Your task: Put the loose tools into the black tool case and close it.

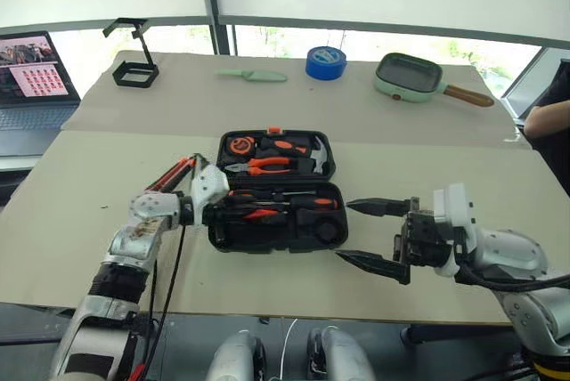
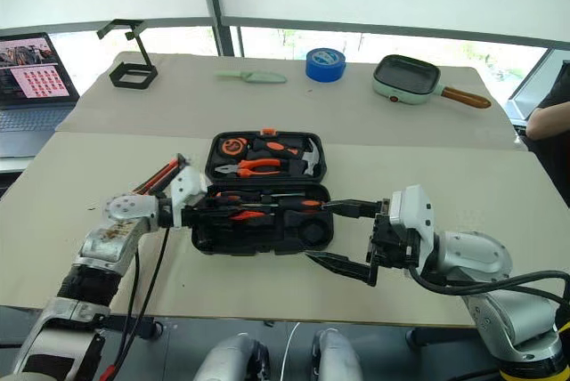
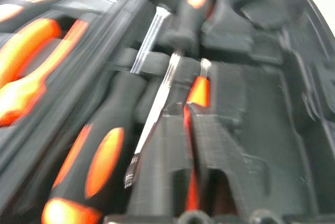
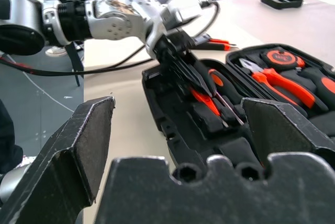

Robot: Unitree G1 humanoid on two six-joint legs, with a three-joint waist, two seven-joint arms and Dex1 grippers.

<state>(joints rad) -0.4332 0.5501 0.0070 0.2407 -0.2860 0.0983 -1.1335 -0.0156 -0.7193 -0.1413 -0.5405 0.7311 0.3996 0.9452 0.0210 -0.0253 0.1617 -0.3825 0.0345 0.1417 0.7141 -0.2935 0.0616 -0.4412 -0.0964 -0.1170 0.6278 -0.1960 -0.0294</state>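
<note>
Black tool case (image 1: 276,190) lies open mid-worktop (image 1: 89,212), most recesses filled. Left pincer (image 1: 233,212) reaches into its near half, fingers narrowly parted around a small orange tester pen (image 3: 198,92). Right pincer (image 1: 378,234) waits wide open and empty. Closing remains.

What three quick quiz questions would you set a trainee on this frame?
1. True or false: the black tool case is closed.
2. What lies on the far side of the table, beside the blue tape roll? A: a pale green knife. B: a mug. C: a power drill.
3. Which gripper stands open beside the near right corner of the case?

Key: 1 false, it lies open with tools in both halves. 2 A. 3 the right gripper.
</note>
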